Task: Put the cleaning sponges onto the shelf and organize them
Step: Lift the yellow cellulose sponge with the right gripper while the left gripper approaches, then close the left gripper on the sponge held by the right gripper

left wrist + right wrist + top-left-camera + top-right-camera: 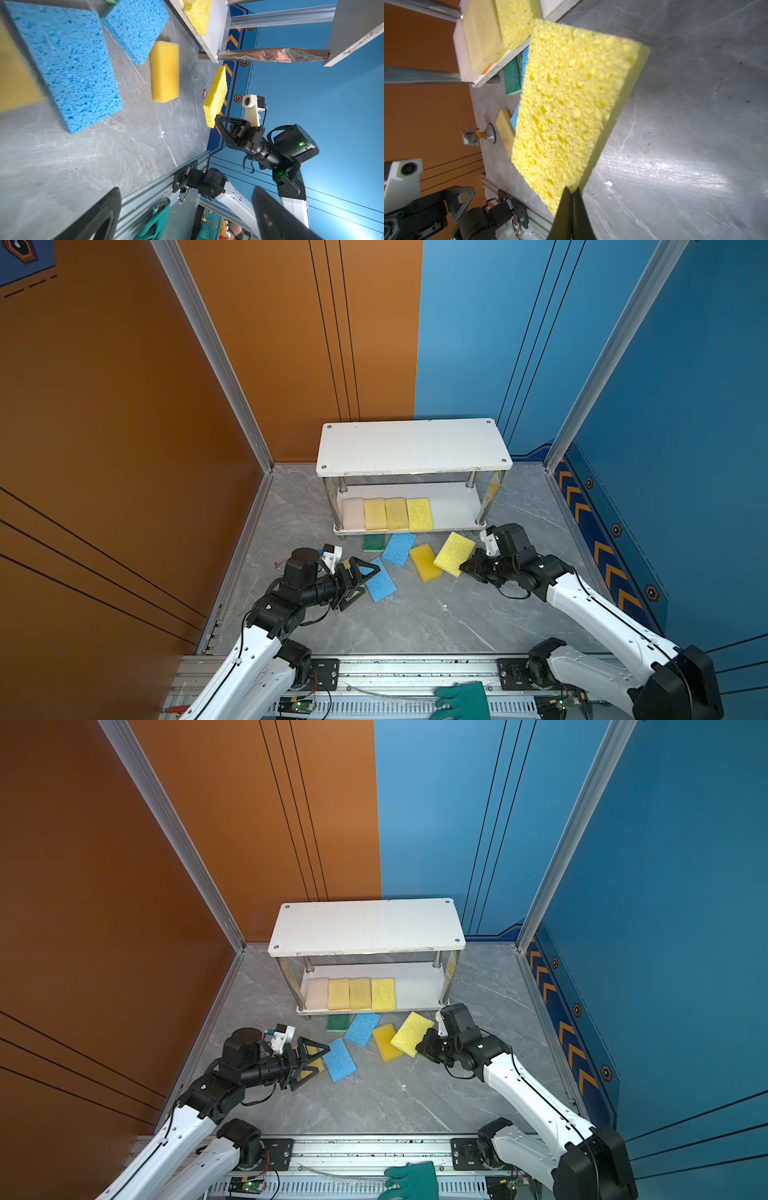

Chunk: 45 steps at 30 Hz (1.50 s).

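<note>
Right gripper (466,565) pinching yellow sponge (454,553) by one end, lifted off the tabletop (415,614) just in front of the shelf (455,506), likely so the free end can be passed to the left gripper; left gripper (363,585) spread near a blue sponge (380,583).

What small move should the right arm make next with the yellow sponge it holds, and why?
Probably carry the porous yellow sponge, pinched at its edge by the right gripper, over to the open left gripper, to hand it on for the lower shelf board, where the space right of the four-sponge row lies bare.
</note>
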Each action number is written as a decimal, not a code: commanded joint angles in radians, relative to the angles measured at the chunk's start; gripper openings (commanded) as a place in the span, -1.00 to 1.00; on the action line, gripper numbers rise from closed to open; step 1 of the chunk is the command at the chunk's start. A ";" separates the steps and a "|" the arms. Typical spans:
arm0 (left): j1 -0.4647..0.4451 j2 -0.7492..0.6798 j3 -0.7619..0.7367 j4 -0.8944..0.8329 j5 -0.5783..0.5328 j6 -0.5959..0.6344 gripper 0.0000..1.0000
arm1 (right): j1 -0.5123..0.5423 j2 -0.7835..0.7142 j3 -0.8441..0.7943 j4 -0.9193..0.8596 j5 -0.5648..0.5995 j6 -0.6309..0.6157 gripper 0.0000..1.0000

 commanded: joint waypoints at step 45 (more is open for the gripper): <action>-0.101 0.275 0.118 0.485 0.129 -0.077 -0.26 | 0.343 0.184 0.444 -0.254 -0.183 -0.288 -1.00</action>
